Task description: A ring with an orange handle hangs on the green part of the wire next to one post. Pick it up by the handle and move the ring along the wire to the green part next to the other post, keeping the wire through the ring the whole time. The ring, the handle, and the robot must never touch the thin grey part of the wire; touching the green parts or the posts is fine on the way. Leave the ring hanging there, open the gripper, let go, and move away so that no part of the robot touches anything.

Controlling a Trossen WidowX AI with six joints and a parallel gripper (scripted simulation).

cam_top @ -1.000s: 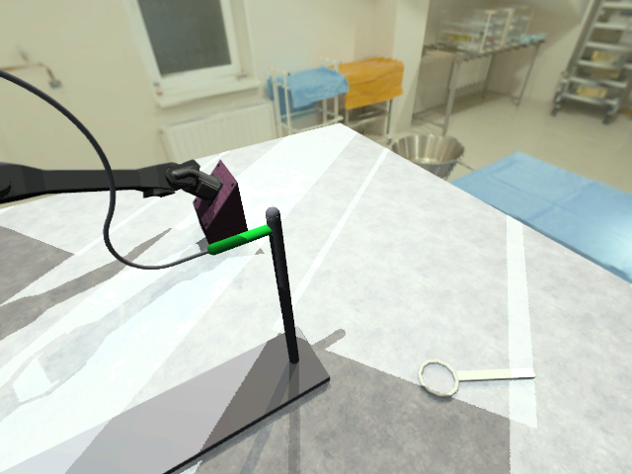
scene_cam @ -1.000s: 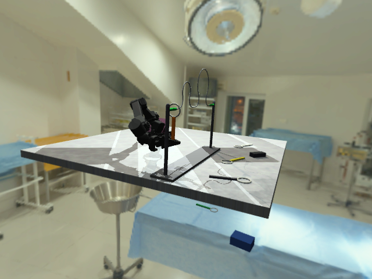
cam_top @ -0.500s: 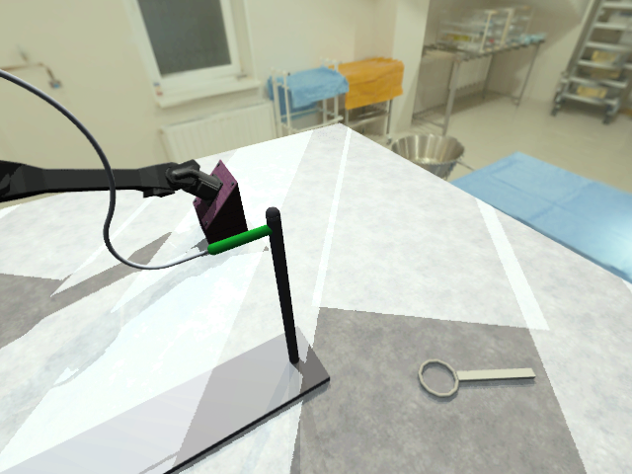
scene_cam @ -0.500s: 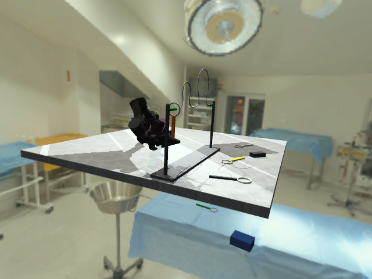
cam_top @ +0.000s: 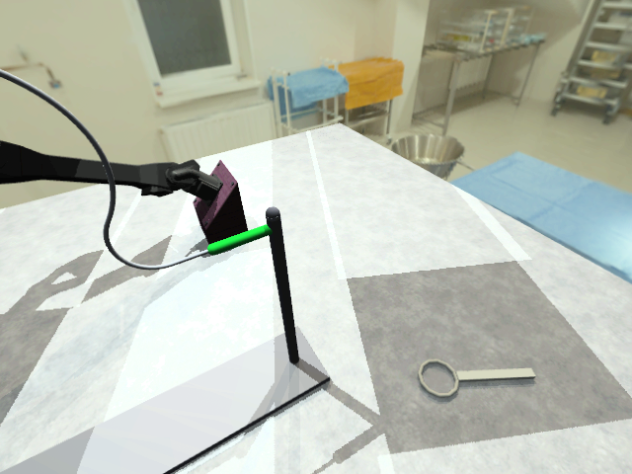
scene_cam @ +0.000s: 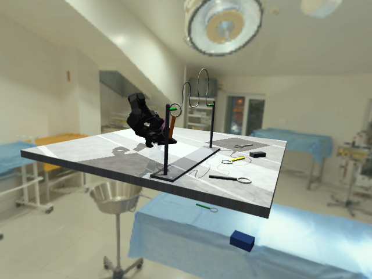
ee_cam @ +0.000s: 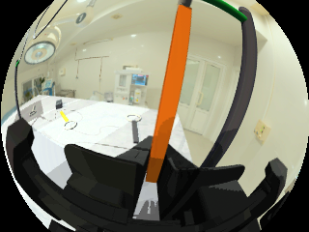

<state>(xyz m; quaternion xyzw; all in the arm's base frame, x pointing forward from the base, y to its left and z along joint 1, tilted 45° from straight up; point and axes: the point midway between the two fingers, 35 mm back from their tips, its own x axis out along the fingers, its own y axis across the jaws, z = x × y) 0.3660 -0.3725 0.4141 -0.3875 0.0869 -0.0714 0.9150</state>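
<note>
The orange handle (scene_cam: 172, 127) (ee_cam: 171, 92) points down from its ring (scene_cam: 181, 111), which is around the green part (scene_cam: 172, 108) (ee_cam: 227, 11) beside the near post (scene_cam: 165, 150) (ee_cam: 248, 63). Whether the ring touches the green part I cannot tell. My gripper (scene_cam: 172, 140) (ee_cam: 154, 141) is shut on the handle's lower end, close to the near post. The thin grey wire (cam_top: 110, 189) (scene_cam: 204, 68) curves up and down to the other green part (cam_top: 238, 239) (scene_cam: 211, 104) at the far post (cam_top: 283, 290) (scene_cam: 213, 126). My fingers and the ring are not visible in the top view.
A base plate (scene_cam: 195, 162) joins the posts. Loose ring tools with cream (cam_top: 495, 374) (scene_cam: 247, 145), yellow (scene_cam: 237, 158) (ee_cam: 64, 116) and black (scene_cam: 222, 177) (ee_cam: 135, 131) handles lie on the table beyond it, with a black block (scene_cam: 257, 154) (ee_cam: 59, 103).
</note>
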